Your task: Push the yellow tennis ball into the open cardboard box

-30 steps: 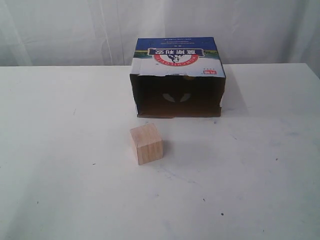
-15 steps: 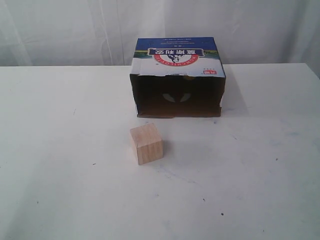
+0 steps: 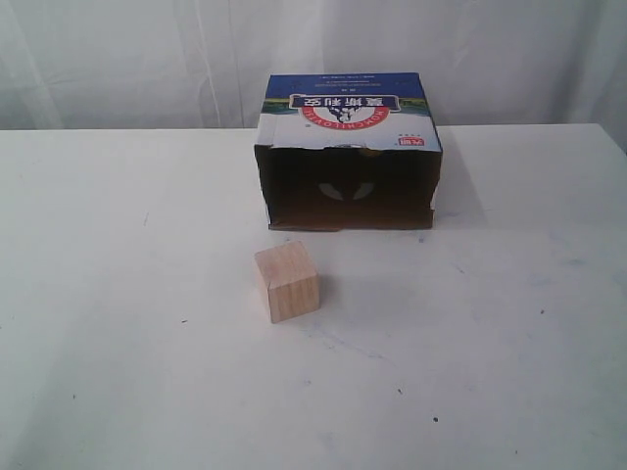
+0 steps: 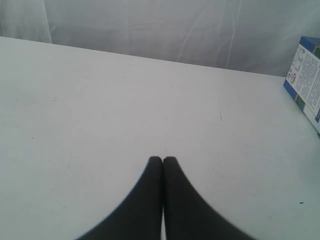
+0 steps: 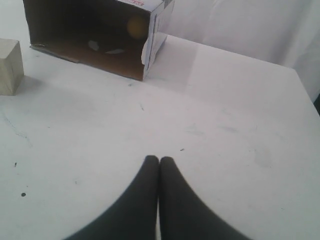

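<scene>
The open cardboard box (image 3: 343,110) stands at the back middle of the white table, its dark opening facing the front. In the right wrist view the yellow tennis ball (image 5: 136,26) shows dimly as a round yellow blob inside the box (image 5: 107,59), near its side wall. The exterior view shows only a yellow sliver of it under the opening's top edge. My right gripper (image 5: 159,160) is shut and empty, well short of the box. My left gripper (image 4: 163,160) is also shut on nothing, over bare table, with a corner of the box (image 4: 306,75) at the edge of its view. Neither gripper appears in the exterior view.
A pale wooden cube (image 3: 287,282) sits on the table in front of the box's left half, a short gap from the opening; it also shows in the right wrist view (image 5: 10,67). White curtains hang behind the table (image 3: 118,294).
</scene>
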Controlling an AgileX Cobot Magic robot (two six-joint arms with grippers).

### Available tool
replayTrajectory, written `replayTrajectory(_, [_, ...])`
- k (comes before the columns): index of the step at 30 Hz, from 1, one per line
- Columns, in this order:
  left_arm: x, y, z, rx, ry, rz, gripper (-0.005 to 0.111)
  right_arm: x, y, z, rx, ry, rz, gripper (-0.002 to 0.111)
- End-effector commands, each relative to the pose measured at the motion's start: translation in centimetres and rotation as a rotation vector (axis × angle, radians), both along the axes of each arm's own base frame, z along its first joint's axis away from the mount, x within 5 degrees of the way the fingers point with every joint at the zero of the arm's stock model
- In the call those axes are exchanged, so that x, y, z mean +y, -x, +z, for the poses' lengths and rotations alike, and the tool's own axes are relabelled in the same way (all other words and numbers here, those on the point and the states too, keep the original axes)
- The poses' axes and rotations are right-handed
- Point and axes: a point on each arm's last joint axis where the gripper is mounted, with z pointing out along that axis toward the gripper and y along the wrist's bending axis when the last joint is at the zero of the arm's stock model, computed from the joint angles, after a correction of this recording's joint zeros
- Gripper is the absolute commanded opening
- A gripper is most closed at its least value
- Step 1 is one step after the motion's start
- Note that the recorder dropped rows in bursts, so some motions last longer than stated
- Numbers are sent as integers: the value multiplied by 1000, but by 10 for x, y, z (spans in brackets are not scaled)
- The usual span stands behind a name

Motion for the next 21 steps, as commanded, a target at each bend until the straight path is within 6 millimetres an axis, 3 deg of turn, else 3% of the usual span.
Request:
replayTrajectory(1, [0,0,-1,-5,2,2,0,0,0,1,-14,-14,-7,0])
replayTrajectory(21, [0,0,-1,-5,2,2,0,2,0,0,4,-89,-1,0])
